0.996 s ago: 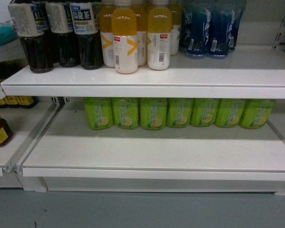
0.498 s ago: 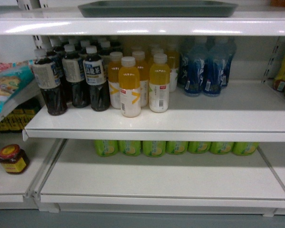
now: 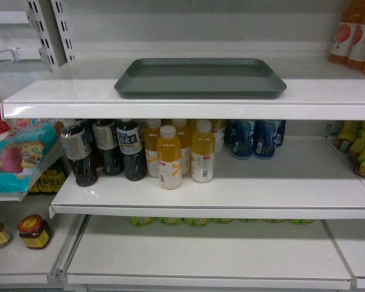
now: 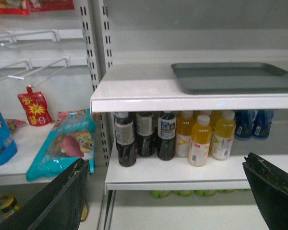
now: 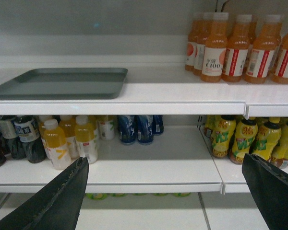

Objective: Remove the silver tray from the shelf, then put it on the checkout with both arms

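Note:
The silver tray (image 3: pixel 201 78) lies flat on the white shelf (image 3: pixel 170 111), near its front lip, with nothing on it. Neither gripper shows in the head view. In the left wrist view the tray (image 4: pixel 235 76) sits up and to the right on the shelf (image 4: pixel 144 91); my left gripper (image 4: pixel 164 162) is open, well below and short of it, holding nothing. In the right wrist view the tray (image 5: pixel 62 82) is at upper left on the shelf (image 5: pixel 182 98); my right gripper (image 5: pixel 164 160) is open and empty, lower down. The checkout is out of view.
Dark tea bottles (image 3: pixel 103 152), yellow juice bottles (image 3: pixel 182 155) and blue bottles (image 3: pixel 252 137) stand on the board below the tray. Orange drink bottles (image 5: pixel 230 43) stand right of the tray. Snack bags (image 3: pixel 21 155) and jars (image 3: pixel 33 231) are at the left.
The head view has risen from the lower boards to the top shelf; the tray, absent a second ago and cut off at the top edge half a second ago, now shows in full.

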Controlling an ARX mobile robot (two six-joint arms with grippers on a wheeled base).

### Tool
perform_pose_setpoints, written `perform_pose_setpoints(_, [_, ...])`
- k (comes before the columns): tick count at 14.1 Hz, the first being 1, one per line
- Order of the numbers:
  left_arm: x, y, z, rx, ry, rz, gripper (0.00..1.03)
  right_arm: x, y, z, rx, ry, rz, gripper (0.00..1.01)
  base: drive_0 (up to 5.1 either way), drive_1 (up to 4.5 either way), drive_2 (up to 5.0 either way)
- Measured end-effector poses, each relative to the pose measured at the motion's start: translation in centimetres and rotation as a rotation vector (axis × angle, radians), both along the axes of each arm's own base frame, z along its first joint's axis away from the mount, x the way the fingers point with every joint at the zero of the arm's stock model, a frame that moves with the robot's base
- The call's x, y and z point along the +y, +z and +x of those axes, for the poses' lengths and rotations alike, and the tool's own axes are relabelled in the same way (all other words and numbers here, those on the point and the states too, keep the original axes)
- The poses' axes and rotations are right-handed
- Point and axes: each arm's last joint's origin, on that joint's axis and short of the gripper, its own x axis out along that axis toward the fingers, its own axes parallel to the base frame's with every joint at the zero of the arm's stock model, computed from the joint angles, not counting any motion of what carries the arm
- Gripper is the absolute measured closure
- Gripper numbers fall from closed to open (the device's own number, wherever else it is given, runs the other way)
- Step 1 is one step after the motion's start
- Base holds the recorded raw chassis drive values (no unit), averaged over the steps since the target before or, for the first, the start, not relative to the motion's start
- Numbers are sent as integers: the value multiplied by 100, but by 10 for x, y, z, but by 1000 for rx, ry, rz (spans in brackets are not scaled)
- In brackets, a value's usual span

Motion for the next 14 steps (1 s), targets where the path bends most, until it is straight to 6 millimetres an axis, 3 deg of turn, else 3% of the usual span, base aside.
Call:
perform_pose_setpoints(8, [0, 0, 0, 2, -1, 0, 5, 0, 0, 0, 3, 0, 1, 3, 0, 0, 0])
perform_pose_setpoints(14, [0, 0, 0, 2, -1, 0, 5, 0, 0, 0, 3, 0, 1, 3, -8, 414, -429])
